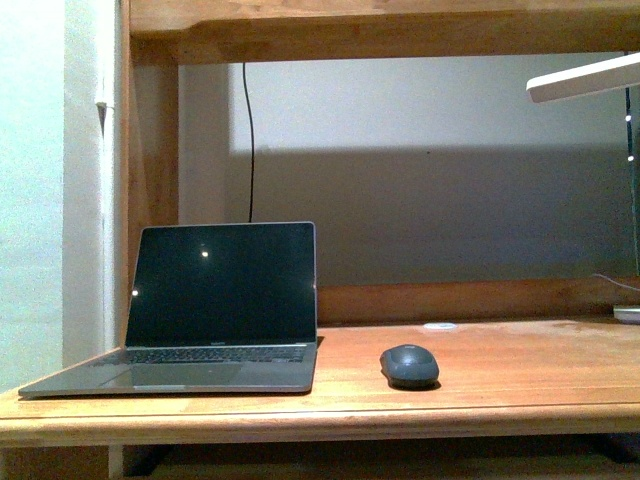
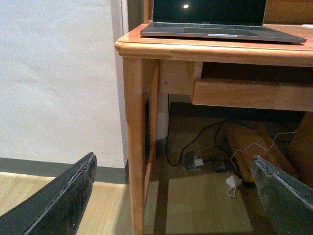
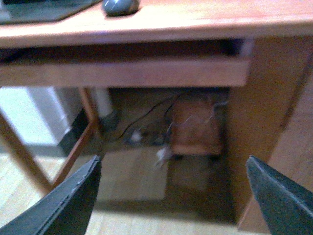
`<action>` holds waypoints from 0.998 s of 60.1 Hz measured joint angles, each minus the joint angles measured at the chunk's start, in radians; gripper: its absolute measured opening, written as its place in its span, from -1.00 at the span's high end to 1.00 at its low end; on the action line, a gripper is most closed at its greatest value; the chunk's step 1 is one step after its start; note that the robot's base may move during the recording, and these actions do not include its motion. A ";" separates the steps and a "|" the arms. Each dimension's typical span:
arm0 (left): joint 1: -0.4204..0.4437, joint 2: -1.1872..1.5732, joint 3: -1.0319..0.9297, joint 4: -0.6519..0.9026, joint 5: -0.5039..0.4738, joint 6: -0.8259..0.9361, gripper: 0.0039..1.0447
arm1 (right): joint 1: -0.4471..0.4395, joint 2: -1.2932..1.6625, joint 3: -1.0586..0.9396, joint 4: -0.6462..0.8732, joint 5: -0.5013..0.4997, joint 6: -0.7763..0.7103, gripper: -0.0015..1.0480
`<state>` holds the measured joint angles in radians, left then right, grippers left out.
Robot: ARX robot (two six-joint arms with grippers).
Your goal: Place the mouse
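The dark grey oval mouse (image 1: 409, 366) sits on the wooden desk (image 1: 500, 385), just right of the open laptop (image 1: 215, 310). It also shows in the right wrist view (image 3: 120, 6) near the desk's front edge. Neither arm shows in the front view. My left gripper (image 2: 173, 169) is open and empty, low in front of the desk, below the tabletop near the desk's left leg (image 2: 133, 147). My right gripper (image 3: 171, 171) is open and empty, also below the tabletop, facing the space under the desk.
A small white round disc (image 1: 440, 326) lies at the back of the desk. A white lamp head (image 1: 585, 78) hangs at upper right. A shelf board (image 1: 380, 25) spans above. Cables and a white adapter (image 2: 233, 182) lie on the floor under the desk.
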<state>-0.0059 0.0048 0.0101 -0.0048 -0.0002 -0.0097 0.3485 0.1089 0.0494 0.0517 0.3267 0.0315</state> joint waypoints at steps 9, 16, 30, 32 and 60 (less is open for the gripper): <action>0.000 0.000 0.000 0.000 -0.002 0.000 -0.86 | -0.105 -0.067 -0.034 -0.022 -0.101 -0.021 0.26; 0.000 0.000 0.000 0.000 0.000 0.000 -0.86 | -0.166 -0.085 -0.034 -0.033 -0.154 -0.024 0.66; 0.000 0.000 0.000 0.000 0.000 0.000 -0.86 | -0.341 -0.103 -0.034 -0.050 -0.324 -0.029 0.94; 0.000 0.000 0.000 0.000 0.000 0.000 -0.86 | -0.342 -0.103 -0.034 -0.050 -0.324 -0.028 0.94; 0.000 0.000 0.000 0.000 0.000 0.000 -0.86 | -0.344 -0.103 -0.034 -0.050 -0.324 -0.029 0.06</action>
<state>-0.0059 0.0048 0.0101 -0.0048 -0.0002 -0.0097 0.0044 0.0059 0.0154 0.0013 0.0025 0.0025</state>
